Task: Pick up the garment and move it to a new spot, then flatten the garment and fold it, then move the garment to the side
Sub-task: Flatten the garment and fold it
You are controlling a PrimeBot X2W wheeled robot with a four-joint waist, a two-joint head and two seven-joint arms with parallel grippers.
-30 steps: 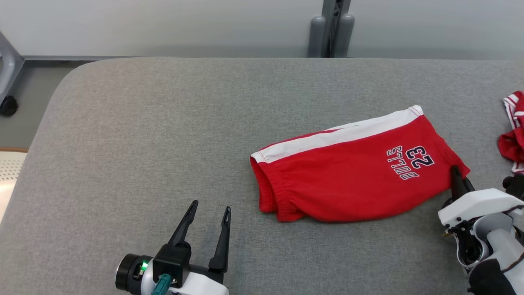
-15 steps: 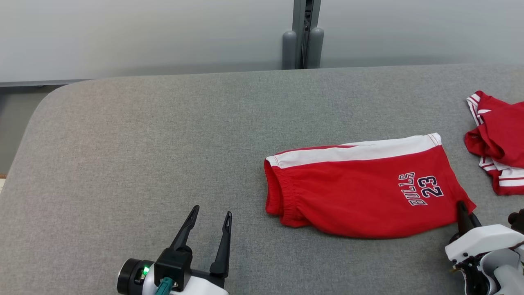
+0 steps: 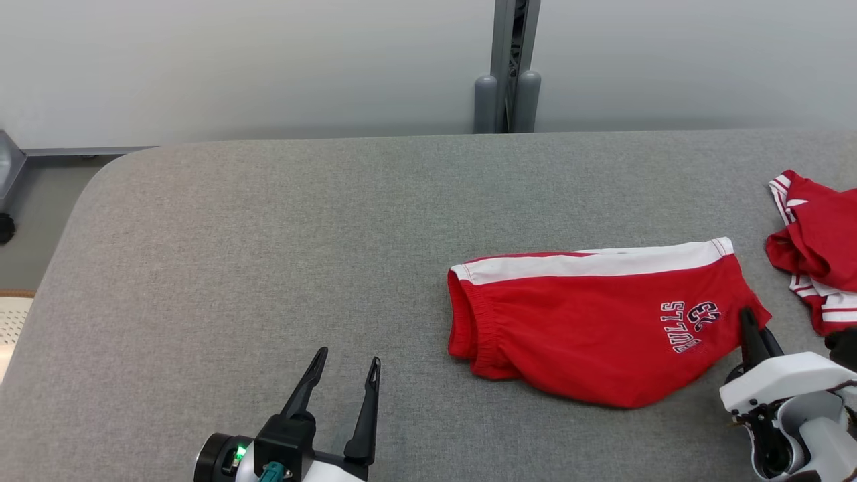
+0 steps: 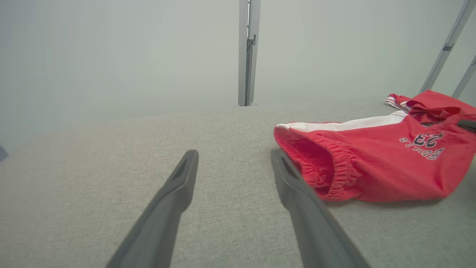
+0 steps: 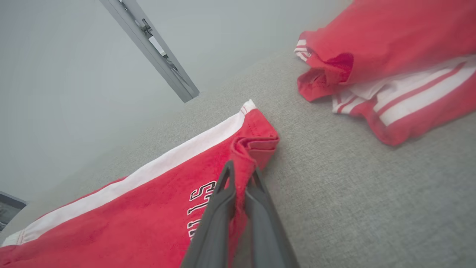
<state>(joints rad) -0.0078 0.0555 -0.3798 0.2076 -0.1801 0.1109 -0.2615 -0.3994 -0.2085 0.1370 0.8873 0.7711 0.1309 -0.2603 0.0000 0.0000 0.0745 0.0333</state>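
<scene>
Right claw (image 3: 748, 320) clenched on hem corner of red shorts (image 3: 589, 328).
Shorts lie folded on grey bench (image 3: 268, 234), right of centre; left claw (image 3: 348, 356) released, empty, well apart; second red garment (image 3: 820, 248) near, far right.

Two red garments (image 3: 589, 335) (image 3: 820, 248), two end effectors (image 3: 348, 356) (image 3: 748, 318), one grey table (image 3: 268, 234)

Grey fabric-topped table (image 3: 268, 221) before a plain pale wall (image 3: 234, 60) with a grey metal post (image 3: 507, 60)
</scene>
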